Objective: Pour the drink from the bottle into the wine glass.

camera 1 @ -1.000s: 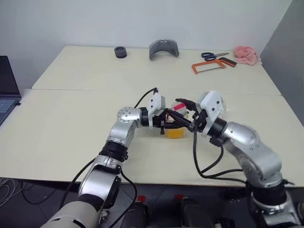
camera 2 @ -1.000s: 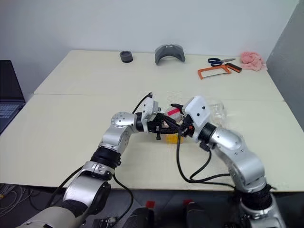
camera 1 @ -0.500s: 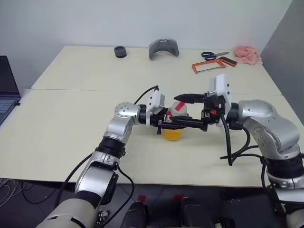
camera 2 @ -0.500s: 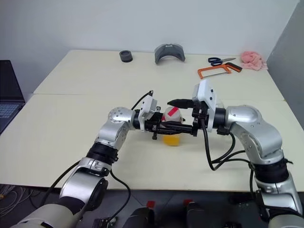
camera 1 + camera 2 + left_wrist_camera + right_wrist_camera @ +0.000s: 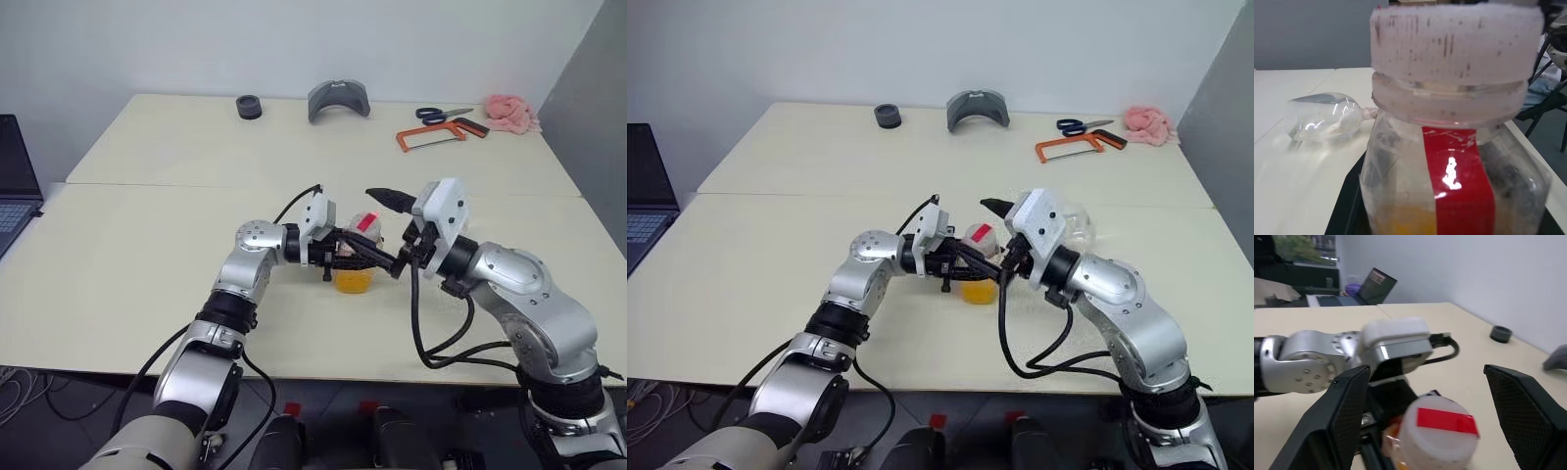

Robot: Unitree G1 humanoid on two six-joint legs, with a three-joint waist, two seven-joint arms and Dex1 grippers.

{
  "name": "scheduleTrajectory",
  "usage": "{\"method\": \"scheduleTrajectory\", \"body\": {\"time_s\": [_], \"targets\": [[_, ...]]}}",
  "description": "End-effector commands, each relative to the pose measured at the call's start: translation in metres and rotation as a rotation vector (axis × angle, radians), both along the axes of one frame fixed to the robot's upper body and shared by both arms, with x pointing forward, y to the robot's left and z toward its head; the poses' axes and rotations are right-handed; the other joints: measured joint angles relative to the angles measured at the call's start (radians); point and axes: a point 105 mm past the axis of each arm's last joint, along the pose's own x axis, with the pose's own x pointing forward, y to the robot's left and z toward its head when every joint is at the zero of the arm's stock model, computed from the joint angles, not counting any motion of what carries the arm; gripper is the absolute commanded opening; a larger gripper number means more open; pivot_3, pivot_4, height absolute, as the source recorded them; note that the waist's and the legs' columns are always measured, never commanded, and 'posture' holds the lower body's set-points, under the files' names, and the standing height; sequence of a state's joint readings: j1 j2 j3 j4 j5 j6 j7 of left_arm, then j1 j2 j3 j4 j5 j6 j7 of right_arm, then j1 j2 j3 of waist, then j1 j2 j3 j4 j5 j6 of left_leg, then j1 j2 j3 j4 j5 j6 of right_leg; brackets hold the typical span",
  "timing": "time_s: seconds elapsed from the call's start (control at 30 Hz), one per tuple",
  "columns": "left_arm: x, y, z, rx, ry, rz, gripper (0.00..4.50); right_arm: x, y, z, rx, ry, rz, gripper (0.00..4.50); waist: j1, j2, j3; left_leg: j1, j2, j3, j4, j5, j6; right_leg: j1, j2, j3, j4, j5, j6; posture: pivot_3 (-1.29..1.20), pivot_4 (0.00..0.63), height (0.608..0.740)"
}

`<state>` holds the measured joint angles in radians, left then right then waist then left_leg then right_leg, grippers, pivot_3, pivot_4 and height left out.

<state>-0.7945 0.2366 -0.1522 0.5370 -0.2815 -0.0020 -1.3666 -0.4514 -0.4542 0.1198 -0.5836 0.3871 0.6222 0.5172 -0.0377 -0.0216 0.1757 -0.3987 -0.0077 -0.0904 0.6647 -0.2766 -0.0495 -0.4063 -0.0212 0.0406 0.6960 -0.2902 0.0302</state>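
My left gripper (image 5: pixel 341 257) is shut on the bottle (image 5: pixel 357 253) at the middle of the table. The bottle stands upright, its red label stripe (image 5: pixel 1457 176) facing the left wrist view. The orange drink (image 5: pixel 353 280) fills its lower part. Its red-and-white cap (image 5: pixel 1436 430) is on, and my right gripper (image 5: pixel 383 229) is open with one finger on either side of the cap, apart from it. The wine glass (image 5: pixel 1322 116) lies on its side on the table just beyond my right wrist (image 5: pixel 1073 223).
Along the far edge lie a black ring (image 5: pixel 249 107), a grey curved part (image 5: pixel 338 100), blue scissors (image 5: pixel 436 115), an orange hacksaw (image 5: pixel 431 137) and a pink cloth (image 5: pixel 509 113). A laptop (image 5: pixel 15 176) sits off the table's left end.
My right gripper's jaws have spread wider around the cap, and its forearm swung out to the right and came back. The left gripper and the bottle have stayed put.
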Motion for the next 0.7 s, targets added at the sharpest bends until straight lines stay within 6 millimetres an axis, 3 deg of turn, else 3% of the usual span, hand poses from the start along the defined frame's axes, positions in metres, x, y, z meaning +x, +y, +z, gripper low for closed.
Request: {"method": "scheduleTrajectory", "body": {"time_s": [0.03,0.7], "targets": [[-0.004,-0.005,0.018,-0.043,-0.059,-0.033,1.65,0.005,-0.011,0.008,-0.001,-0.061,-0.073,3.96,0.0,0.0,0.0,0.0,0.0,0.0,0.0,0.0,0.0,0.0,0.0,0.0,0.0,0.0,0.0,0.0,0.15,0.74],[0.0,-0.003,0.021,-0.038,-0.074,-0.023,1.63,-0.004,-0.038,0.007,-0.02,-0.012,-0.124,3.96,0.0,0.0,0.0,0.0,0.0,0.001,0.0,0.0,0.0,0.0,0.0,0.0,0.0,0.0,0.0,0.0,0.15,0.74]]}}
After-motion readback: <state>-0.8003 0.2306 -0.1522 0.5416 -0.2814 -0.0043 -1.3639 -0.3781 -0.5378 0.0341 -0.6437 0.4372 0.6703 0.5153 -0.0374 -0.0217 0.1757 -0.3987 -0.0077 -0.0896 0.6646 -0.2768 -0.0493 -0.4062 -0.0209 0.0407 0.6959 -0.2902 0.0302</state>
